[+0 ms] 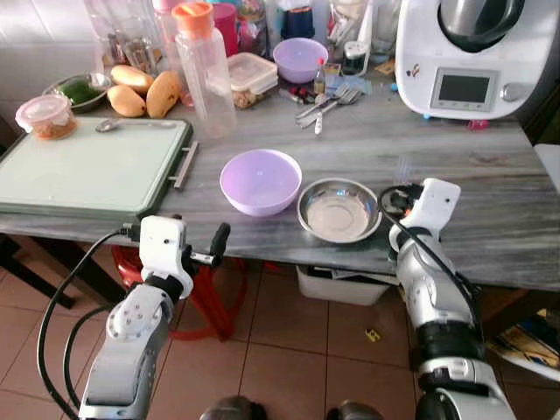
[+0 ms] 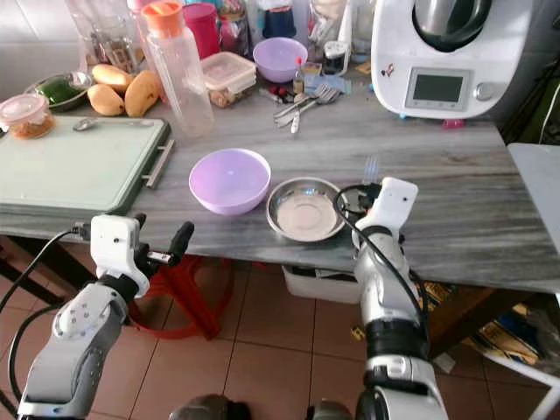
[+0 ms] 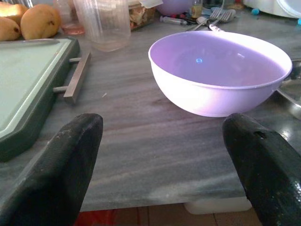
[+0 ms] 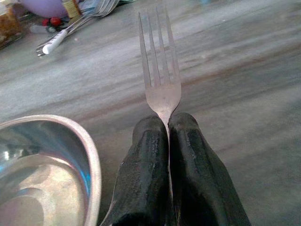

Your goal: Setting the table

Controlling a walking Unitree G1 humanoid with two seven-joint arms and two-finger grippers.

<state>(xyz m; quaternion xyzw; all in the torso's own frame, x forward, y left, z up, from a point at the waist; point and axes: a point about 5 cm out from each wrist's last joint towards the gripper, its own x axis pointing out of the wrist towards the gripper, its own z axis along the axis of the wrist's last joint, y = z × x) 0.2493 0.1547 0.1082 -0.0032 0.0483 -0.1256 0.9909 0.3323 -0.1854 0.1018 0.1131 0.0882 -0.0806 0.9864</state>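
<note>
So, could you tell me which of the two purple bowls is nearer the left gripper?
The front bowl, at the table edge beside the steel dish, right ahead of the open left gripper. The other bowl sits far back among the clutter.

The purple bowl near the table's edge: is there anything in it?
Empty. The purple bowl stands upright on the table, and the left wrist view looks into a bare inside, only a small glint of light.

Silver arms, white wrist housings, looping black cables; each pincer has matte black, rounded fingers (image 3: 61, 165).

Grey table (image 1: 490, 166): lilac bowl (image 1: 261, 181), steel dish (image 1: 339, 210), tray (image 1: 87, 166).
</note>
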